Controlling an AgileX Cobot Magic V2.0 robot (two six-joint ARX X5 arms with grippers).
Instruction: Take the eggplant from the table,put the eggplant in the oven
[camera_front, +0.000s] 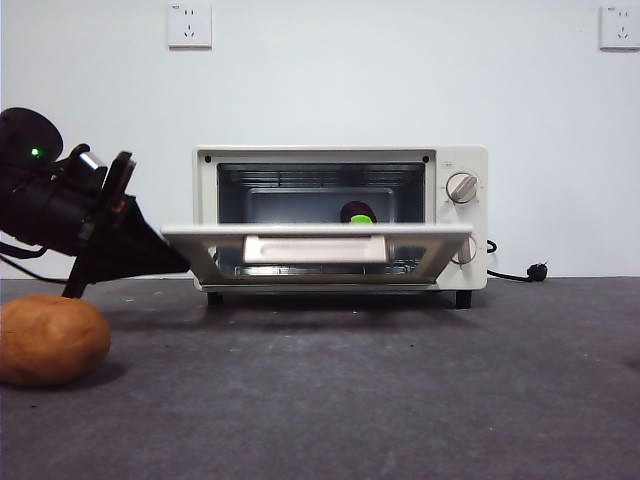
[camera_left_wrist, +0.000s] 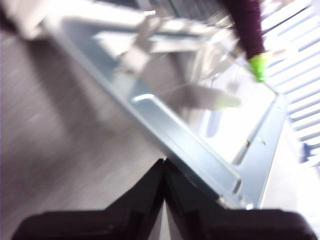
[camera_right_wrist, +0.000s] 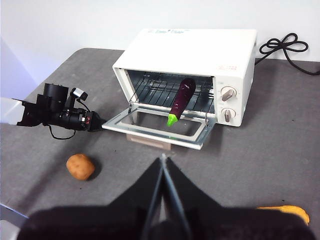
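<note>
Cream-white, the oven (camera_front: 340, 220) fills the front view with its door (camera_front: 316, 243) partly raised; inside, only the round end of the eggplant (camera_front: 358, 213) and a sliver of green cap peek above the door. A dark gripper (camera_front: 160, 255) comes in from the side, its tip touching the door's corner. A potato (camera_front: 52, 340) sits on the table (camera_front: 400, 400), well apart.

Left wrist view, blurred: the left gripper (camera_left_wrist: 164, 165) has its 2 jaws pressed together, empty, right at the door's metal edge (camera_left_wrist: 200, 155). The eggplant (camera_left_wrist: 250, 30) lies beyond, across the glass.

Right wrist view: the right gripper (camera_right_wrist: 163, 162), jaws closed on nothing, hangs well back. The eggplant (camera_right_wrist: 181, 100) rests on the wire rack (camera_right_wrist: 160, 90), long axis front to back, cap (camera_right_wrist: 171, 120) overhanging the door. The left arm is nearer; judging by this, only closing the door could remain. A grey matte tabletop, a white wall, and something orange (camera_right_wrist: 285, 212) complete the room.
</note>
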